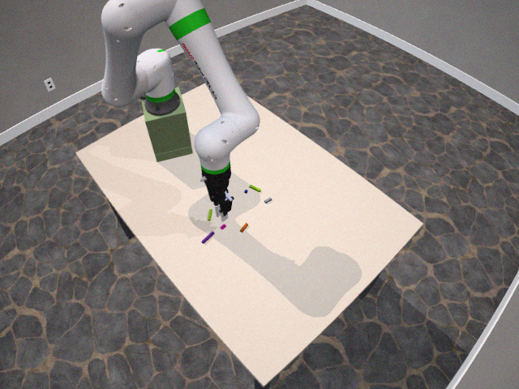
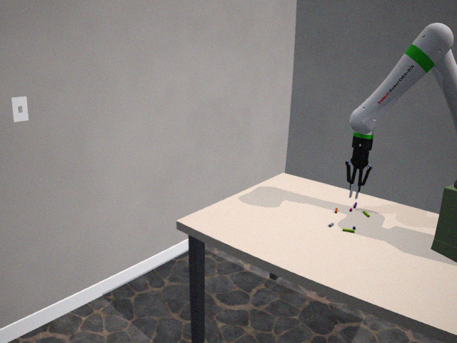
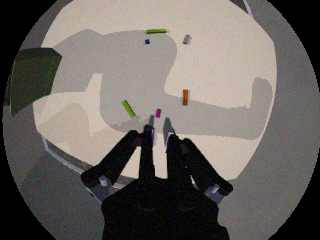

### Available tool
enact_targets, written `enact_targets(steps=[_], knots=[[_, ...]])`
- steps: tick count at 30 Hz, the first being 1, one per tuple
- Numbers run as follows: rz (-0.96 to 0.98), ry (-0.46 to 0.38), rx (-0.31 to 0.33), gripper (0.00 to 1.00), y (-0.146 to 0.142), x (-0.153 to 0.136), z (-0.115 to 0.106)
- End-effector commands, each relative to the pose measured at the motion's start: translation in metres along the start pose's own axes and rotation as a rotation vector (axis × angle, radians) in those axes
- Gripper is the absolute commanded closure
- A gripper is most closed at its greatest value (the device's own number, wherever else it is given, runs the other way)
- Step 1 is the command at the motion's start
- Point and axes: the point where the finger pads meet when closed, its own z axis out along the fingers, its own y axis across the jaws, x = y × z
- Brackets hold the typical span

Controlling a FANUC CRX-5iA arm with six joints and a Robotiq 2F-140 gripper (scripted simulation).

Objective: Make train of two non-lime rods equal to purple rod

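My gripper hangs above the table with its fingers nearly together and nothing between them. The magenta rod lies just below and ahead of the fingertips. The orange rod lies a little to its right. The purple rod lies to the left of the magenta rod; in the wrist view the fingers mostly hide it. All rods lie flat and apart from each other.
One lime rod lies left of the gripper. Another lime rod, a blue rod and a grey rod lie farther back. The green arm pedestal stands at the table's rear.
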Motion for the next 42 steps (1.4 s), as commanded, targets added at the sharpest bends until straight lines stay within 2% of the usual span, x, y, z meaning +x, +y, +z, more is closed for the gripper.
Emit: enact_targets(steps=[1,28,42], knots=[[0.000,0.000,0.000,0.85,0.000,0.000,0.000],[0.000,0.000,0.000,0.85,0.000,0.000,0.002],[0.000,0.000,0.000,0.85,0.000,0.000,0.018]])
